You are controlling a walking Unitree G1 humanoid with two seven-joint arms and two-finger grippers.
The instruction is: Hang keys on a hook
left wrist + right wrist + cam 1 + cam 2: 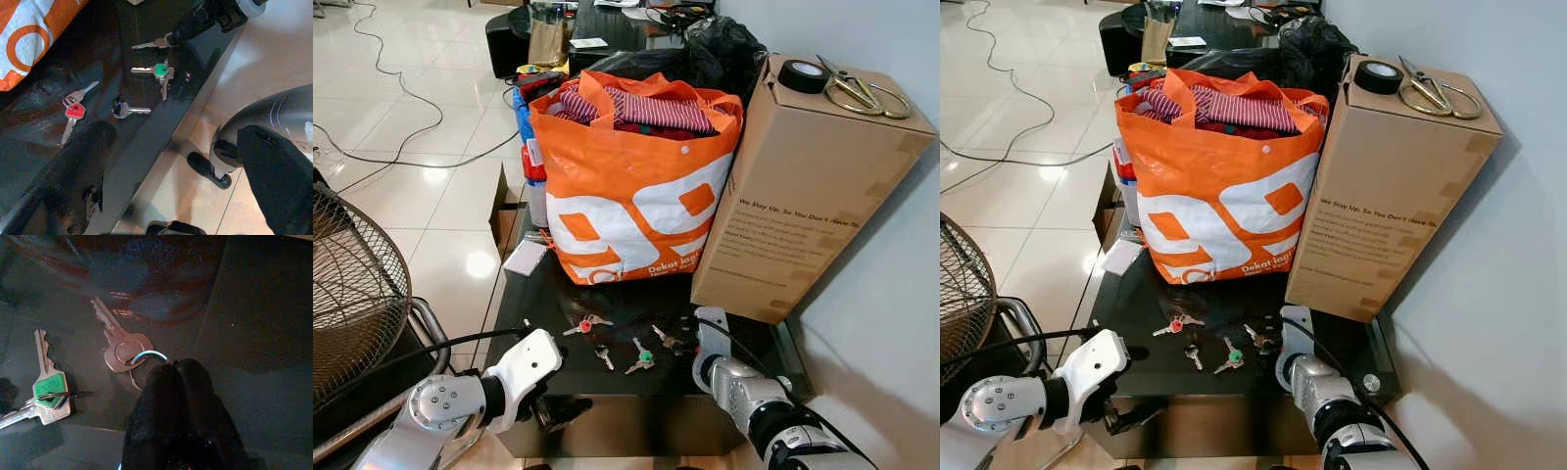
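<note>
Keys (122, 350) of dull metal on glossy black table (607, 387), ring pinched by right pincer's (168, 374) closed black fingers.

You're looking at a room in a home, lived-in and a bit cluttered. The floor (440, 196) is glossy pale tile with a cable (401, 88) trailing across it. A low black table (607, 313) stands against a plain white wall (891, 294), loaded with an orange shopping bag (631, 196) stuffed with clothes, a black rubbish bag (720, 49) and a cardboard box (793, 196) topped with tape (803, 74) and scissors (862, 93). A fan (352, 294) stands at your left, and loose keys (641, 354) lie on the table.
</note>
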